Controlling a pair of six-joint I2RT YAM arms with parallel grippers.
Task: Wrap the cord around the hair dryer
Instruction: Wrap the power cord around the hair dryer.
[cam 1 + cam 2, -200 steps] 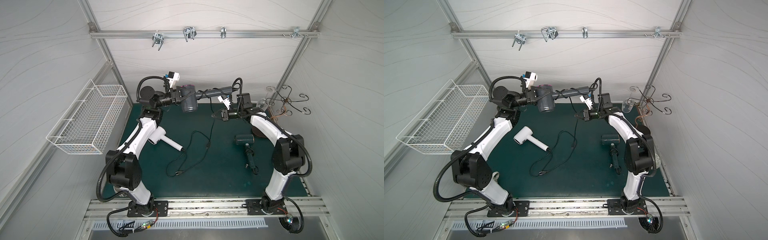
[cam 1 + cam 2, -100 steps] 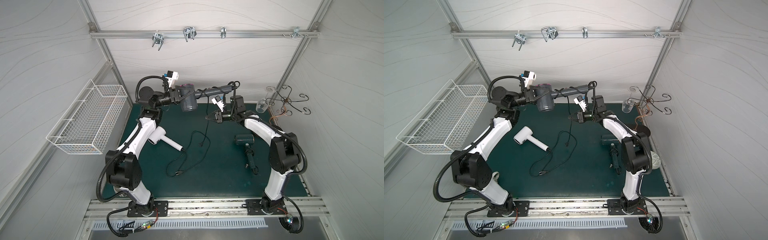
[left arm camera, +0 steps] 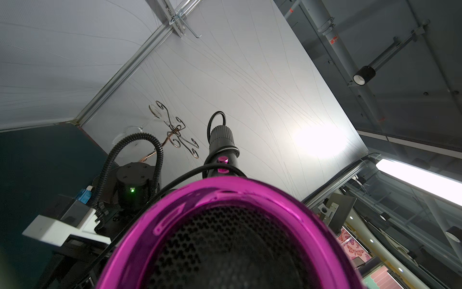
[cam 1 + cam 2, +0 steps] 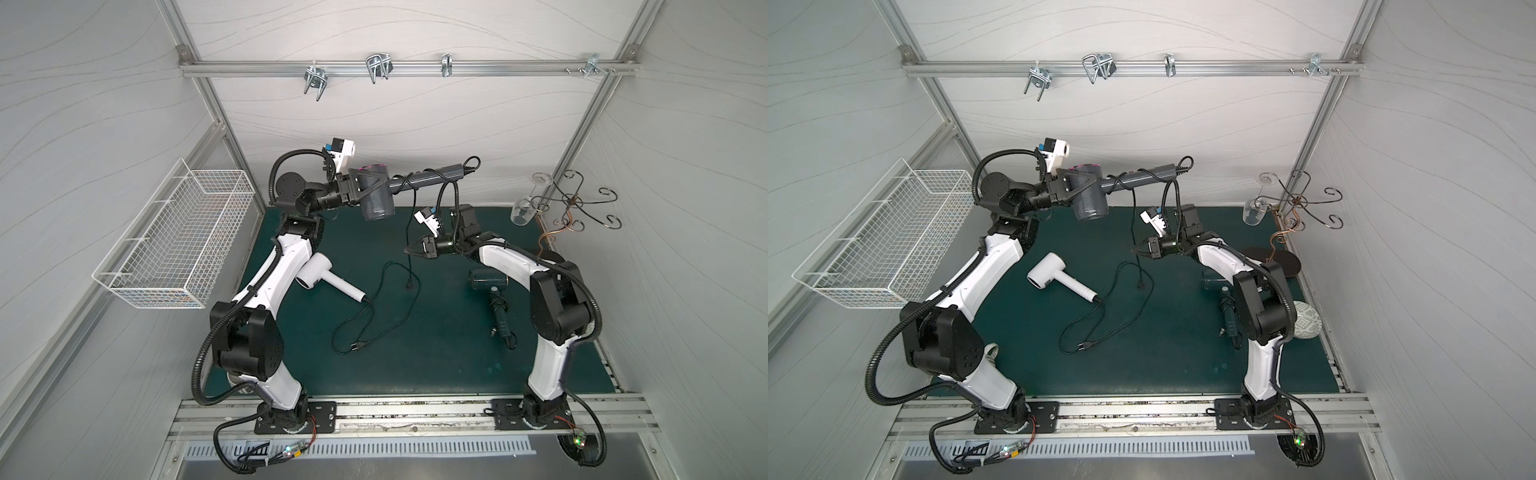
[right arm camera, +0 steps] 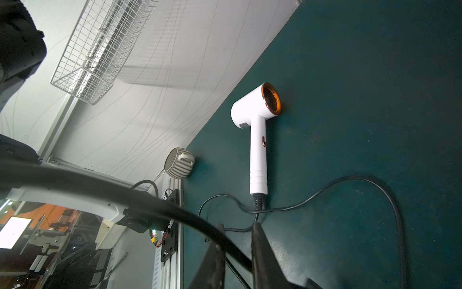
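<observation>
A grey hair dryer with a magenta rear rim is held up over the back of the green mat, and my left gripper is shut on its barrel. Its handle points right. The black cord loops round the handle and hangs down through my right gripper. In the right wrist view the cord runs loosely between the parted fingers of the right gripper. The plug dangles just above the mat.
A white hair dryer lies on the mat with its cord spread out. A dark green hair dryer lies at the right. A wire basket hangs on the left wall. A wine glass and a metal stand are at the back right.
My right gripper has moved left and toward the front along the hanging cord, and its jaws have parted slightly. The left arm and the hair dryer have stayed in place.
</observation>
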